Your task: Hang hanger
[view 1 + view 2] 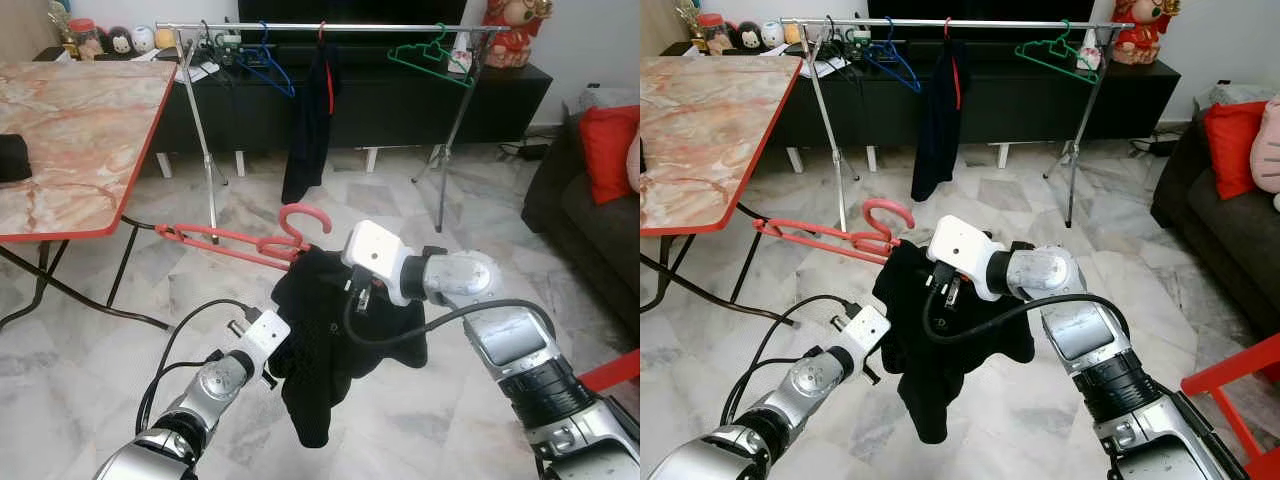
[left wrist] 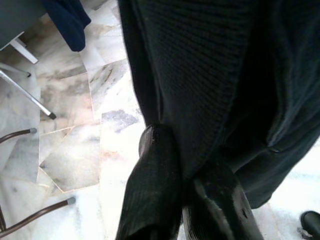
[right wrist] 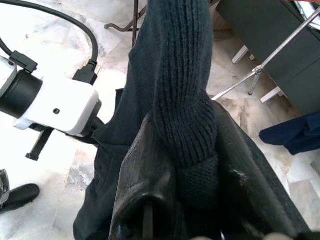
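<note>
The robot is holding a black knit sweater [image 1: 330,350] on a red hanger [image 1: 240,238] out in front of itself, w/ the clothes rail [image 1: 330,25] well apart across the marble floor [image 1: 400,200], in front of the black TV cabinet [image 1: 420,100].

Risks, as a judgement: the hanger is lying nearly flat, its long arm sticking out toward the marble-top table [image 1: 70,130], the hook curling up above the sweater. It's looking only loosely seated in the garment, so it could be slipping out or catching a table leg as the robot walks. The sweater's low hem is dangling near the floor and could snag. The rail is already carrying a blue hanger [image 1: 262,62], a dark garment [image 1: 310,120] and a green hanger [image 1: 430,55]; the free gaps btwn them look modest, so the hook could be bumping a neighbour.

Pose: the right gripper [image 3: 185,165] is reaching in from the right, forearm bent across the body, fingers [image 3: 137,165] clamped on a thick fold of the sweater near its top. The left gripper [image 2: 187,185] is sitting lower and to the left, arm extended fwd, fingers [image 2: 155,185] pinched together on the sweater's edge.
</note>
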Robot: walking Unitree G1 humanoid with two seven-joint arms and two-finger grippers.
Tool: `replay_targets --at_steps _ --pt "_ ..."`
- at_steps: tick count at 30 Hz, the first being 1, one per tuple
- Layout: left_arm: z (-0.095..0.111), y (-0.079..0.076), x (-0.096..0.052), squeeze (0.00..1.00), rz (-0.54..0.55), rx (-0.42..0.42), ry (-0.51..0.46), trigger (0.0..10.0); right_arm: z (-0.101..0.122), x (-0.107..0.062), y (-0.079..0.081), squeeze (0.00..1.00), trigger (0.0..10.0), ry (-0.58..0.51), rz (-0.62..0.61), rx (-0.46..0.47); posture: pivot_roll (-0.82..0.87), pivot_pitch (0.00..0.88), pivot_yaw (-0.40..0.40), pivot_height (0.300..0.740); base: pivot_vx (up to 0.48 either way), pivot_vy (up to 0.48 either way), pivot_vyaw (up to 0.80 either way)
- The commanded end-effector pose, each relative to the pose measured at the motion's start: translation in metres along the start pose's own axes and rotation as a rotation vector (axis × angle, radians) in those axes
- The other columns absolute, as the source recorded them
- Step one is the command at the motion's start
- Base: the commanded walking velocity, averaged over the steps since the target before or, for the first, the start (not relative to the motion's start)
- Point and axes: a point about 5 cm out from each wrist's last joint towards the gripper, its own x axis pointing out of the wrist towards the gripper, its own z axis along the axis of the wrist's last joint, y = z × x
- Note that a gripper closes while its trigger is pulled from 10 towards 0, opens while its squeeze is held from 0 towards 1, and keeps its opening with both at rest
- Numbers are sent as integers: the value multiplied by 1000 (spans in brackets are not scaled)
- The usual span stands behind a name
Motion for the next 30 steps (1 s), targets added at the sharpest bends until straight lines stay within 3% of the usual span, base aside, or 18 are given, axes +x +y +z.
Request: replay_targets --at_steps 1,9,12,14,17,20,24,26,27,30 --pt "-9 -2 -3 0 6 -38 32 0 14 -1 -3 0 0 -45 -13 -31 -110 30 -78 740 0 0 0" --pt "-20 5 -7 0 58 -127 94 0 10 -5 -13 0 0 -62 -82 8 -112 30 -78 740 0 0 0" --pt "-26 8 -11 0 78 -145 117 0 12 -12 -16 0 0 -194 -72 71 -109 30 -79 740 0 0 0" --pt "-31 11 -14 0 96 -166 121 0 17 -32 -14 0 0 -409 5 177 -106 29 -80 740 0 0 0" --pt "-34 13 -16 0 107 -184 133 0 13 -42 -12 0 0 -473 68 244 -110 26 -79 740 0 0 0" --pt "-37 13 -18 0 101 -184 143 0 1 -53 6 0 0 -504 261 302 -111 23 -75 740 0 0 0" --pt "-37 13 -18 0 99 -183 144 0 -12 -58 14 0 0 -459 344 328 -110 20 -74 740 0 0 0" --pt "-38 14 -18 0 98 -177 146 0 -27 -62 21 0 0 -367 409 303 -112 18 -73 740 0 0 0" --pt "-38 15 -19 0 99 -175 147 0 -43 -66 22 0 0 -244 436 273 -113 17 -71 740 0 0 0" --pt "-38 15 -19 0 98 -172 149 0 -57 -70 22 0 0 -106 453 220 -113 15 -68 740 0 0 0"
